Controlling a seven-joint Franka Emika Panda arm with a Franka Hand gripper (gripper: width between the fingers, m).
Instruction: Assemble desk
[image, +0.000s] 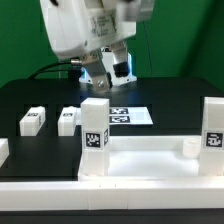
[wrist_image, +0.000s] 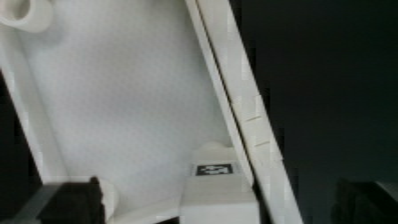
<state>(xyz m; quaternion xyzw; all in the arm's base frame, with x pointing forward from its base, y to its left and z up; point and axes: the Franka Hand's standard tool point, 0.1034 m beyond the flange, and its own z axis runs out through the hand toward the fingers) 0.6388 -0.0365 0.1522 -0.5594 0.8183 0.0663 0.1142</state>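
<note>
Robotics lab setting: plain green backdrop (image: 185, 40), black counter (image: 40, 95), marker board (image: 128, 116) with printed tags, white robot arm (image: 75, 35) overhead.

Desk slab (image: 140, 152): smooth white plastic with a low sheen.
Leg (image: 95, 112) standing on the slab: same smooth white plastic, carrying a matt black-and-white printed tag (image: 95, 139).
Table (image: 30, 95) under the slab: black, matt.
Robot arm (image: 72, 30) behind the slab: glossy white shell.
</note>
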